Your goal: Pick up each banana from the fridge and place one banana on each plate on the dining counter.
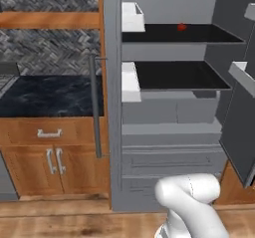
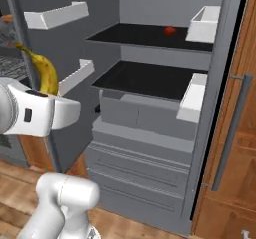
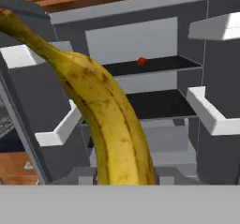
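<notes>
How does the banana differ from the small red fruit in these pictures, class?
The banana is long, curved and yellow with brown specks; the red fruit is small and round. The banana is outside the fridge, standing up from the hand; the red fruit sits on the upper black shelf. Both are single fruits.

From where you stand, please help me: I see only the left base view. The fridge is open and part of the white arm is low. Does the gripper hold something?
Observer: Yes. The gripper is shut on a banana, left of the open fridge.
Operator: How does the banana stand?
Observer: Nearly upright, its dark stem tip on top.
Operator: Is there another banana on the shelves?
Observer: None that I can see; only a small red fruit on the upper shelf.
</notes>
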Available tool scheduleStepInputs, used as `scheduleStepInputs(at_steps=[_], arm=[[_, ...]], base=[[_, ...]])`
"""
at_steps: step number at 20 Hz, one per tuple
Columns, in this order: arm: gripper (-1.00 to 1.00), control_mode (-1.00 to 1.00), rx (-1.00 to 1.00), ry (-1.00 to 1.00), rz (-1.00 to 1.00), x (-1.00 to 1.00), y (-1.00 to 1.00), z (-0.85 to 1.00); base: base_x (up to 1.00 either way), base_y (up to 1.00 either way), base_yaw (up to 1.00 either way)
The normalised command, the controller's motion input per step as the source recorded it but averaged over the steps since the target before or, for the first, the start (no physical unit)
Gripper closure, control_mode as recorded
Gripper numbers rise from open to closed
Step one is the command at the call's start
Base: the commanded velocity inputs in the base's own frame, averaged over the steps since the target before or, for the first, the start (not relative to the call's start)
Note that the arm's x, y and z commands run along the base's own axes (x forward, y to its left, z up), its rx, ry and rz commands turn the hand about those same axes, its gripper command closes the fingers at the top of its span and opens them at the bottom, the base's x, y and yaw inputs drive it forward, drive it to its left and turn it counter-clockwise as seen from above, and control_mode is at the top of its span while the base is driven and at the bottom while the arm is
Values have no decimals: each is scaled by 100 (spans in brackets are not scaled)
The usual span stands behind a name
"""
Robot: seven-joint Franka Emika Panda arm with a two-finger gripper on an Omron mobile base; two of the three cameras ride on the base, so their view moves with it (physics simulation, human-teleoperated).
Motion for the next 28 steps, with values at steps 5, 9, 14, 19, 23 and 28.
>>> scheduleStepInputs(at_steps=[5, 9, 14, 19, 23, 28], arm=[[100, 100, 0, 0, 0, 0, 0, 0], [100, 100, 0, 0, 0, 0, 0, 0], [100, 100, 0, 0, 0, 0, 0, 0], [100, 100, 0, 0, 0, 0, 0, 0], [100, 100, 0, 0, 0, 0, 0, 0], [100, 100, 0, 0, 0, 0, 0, 0]], base=[[-89, 33, 51], [-78, 32, 57], [-65, 26, 62], [-65, 26, 61], [-77, 32, 54], [-82, 29, 49]])
